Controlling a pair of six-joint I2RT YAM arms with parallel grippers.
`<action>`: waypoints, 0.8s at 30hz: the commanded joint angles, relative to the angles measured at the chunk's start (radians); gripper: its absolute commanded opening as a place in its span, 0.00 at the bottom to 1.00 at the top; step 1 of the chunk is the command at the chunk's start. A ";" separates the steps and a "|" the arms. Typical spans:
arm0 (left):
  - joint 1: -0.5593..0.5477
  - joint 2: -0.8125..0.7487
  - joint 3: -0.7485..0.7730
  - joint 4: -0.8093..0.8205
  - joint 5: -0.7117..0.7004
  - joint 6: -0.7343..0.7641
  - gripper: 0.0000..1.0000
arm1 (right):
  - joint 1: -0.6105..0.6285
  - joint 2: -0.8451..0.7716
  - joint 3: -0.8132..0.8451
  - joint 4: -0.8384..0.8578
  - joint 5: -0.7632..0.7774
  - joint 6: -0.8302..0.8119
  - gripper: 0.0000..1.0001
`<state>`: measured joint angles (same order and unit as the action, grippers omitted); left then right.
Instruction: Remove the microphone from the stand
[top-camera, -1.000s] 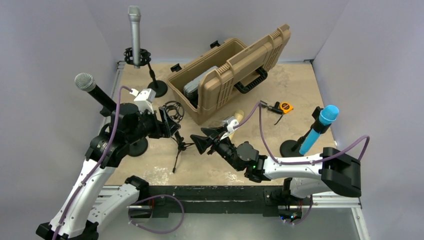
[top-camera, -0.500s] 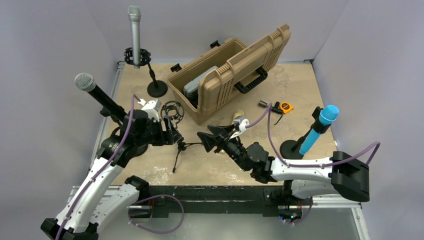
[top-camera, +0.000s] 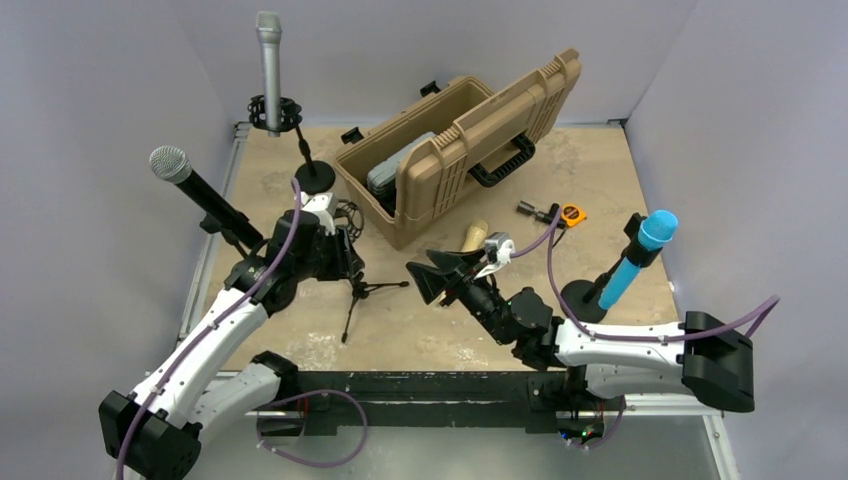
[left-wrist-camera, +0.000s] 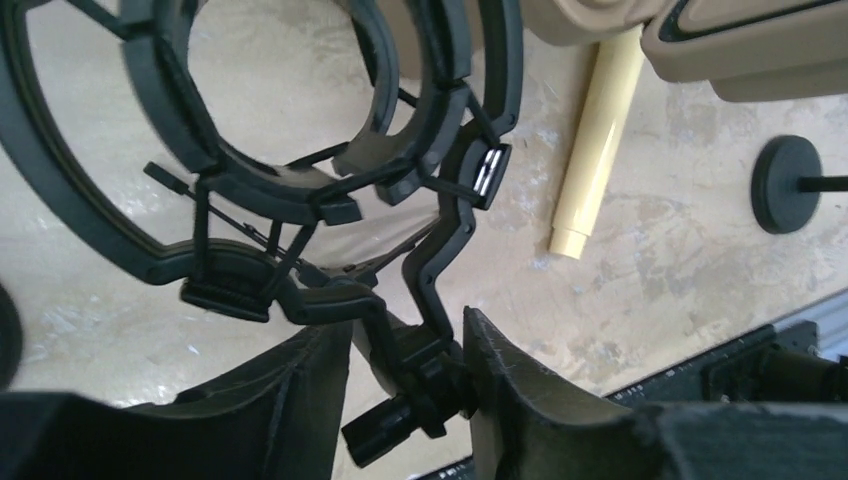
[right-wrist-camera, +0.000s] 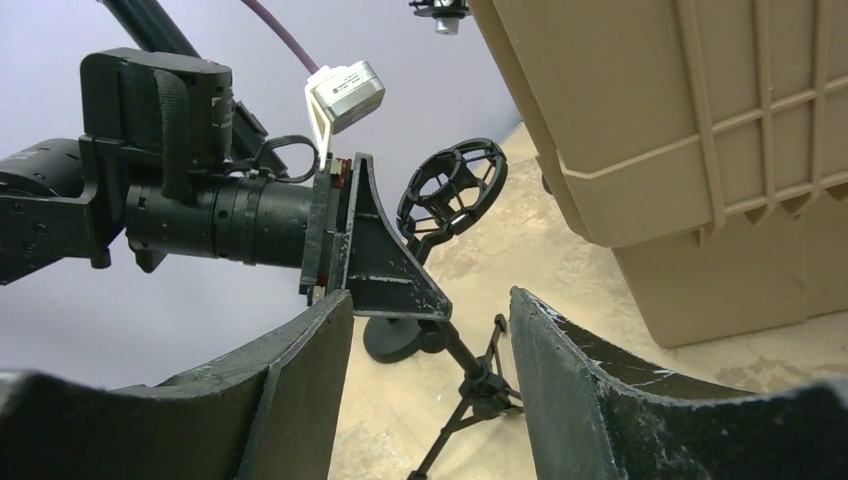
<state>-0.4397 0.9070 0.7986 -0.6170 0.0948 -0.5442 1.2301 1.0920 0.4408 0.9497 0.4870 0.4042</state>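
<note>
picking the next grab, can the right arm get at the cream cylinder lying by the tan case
Probably yes: the cream cylinder lies uncovered just beyond the open right claw, with nothing between them.

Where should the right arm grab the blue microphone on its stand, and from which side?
Probably the bare lower handle of the blue microphone, below the black clip. It is a slim straight shaft leaning head-up; its stand sits on its left and the wall close on its right, so bring the right pincer in from the near side, jaws across the shaft.
</note>
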 joint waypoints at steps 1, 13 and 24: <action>0.000 0.013 0.005 0.060 -0.143 0.040 0.38 | -0.005 -0.040 -0.006 0.016 0.039 0.014 0.58; 0.008 0.105 0.085 0.132 -0.296 0.036 0.30 | -0.005 -0.098 -0.030 0.026 0.046 -0.032 0.58; 0.071 0.369 0.278 0.200 -0.377 0.111 0.29 | -0.005 -0.335 -0.095 -0.083 0.038 0.010 0.56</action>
<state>-0.4034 1.2186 1.0031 -0.4995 -0.2020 -0.4950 1.2293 0.8188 0.3592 0.9077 0.5106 0.3935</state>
